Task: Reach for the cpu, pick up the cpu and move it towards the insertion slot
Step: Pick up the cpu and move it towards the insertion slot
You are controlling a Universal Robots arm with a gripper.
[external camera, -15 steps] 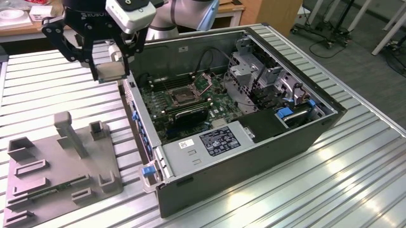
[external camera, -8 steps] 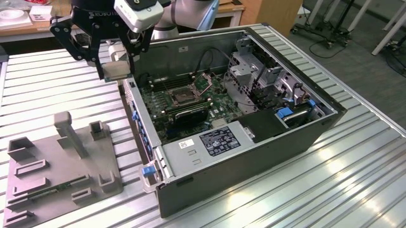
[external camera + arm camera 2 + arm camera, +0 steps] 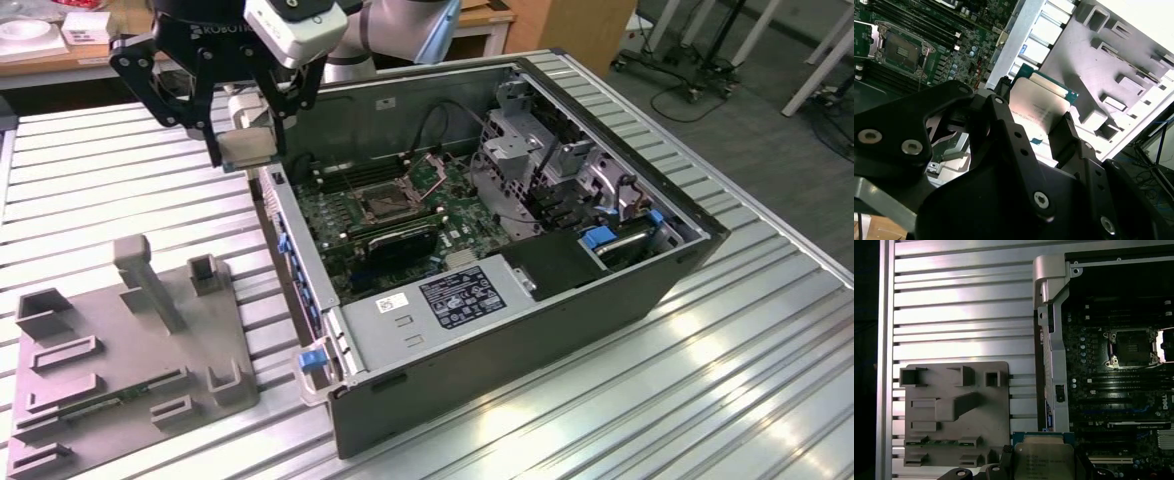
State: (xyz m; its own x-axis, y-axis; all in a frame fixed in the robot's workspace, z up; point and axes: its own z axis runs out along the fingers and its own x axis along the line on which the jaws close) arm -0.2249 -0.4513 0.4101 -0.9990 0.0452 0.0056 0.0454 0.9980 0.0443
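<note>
gripping the cpu [image 3: 1043, 461], gripper [image 3: 247, 150] hovers above case wall [image 3: 287, 240], beside tray [image 3: 127, 360].

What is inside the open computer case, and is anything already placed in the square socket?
Inside the computer case lies a green motherboard with the insertion slot, whose dark centre looks empty. The gripper holds the cpu outside the case.
</note>
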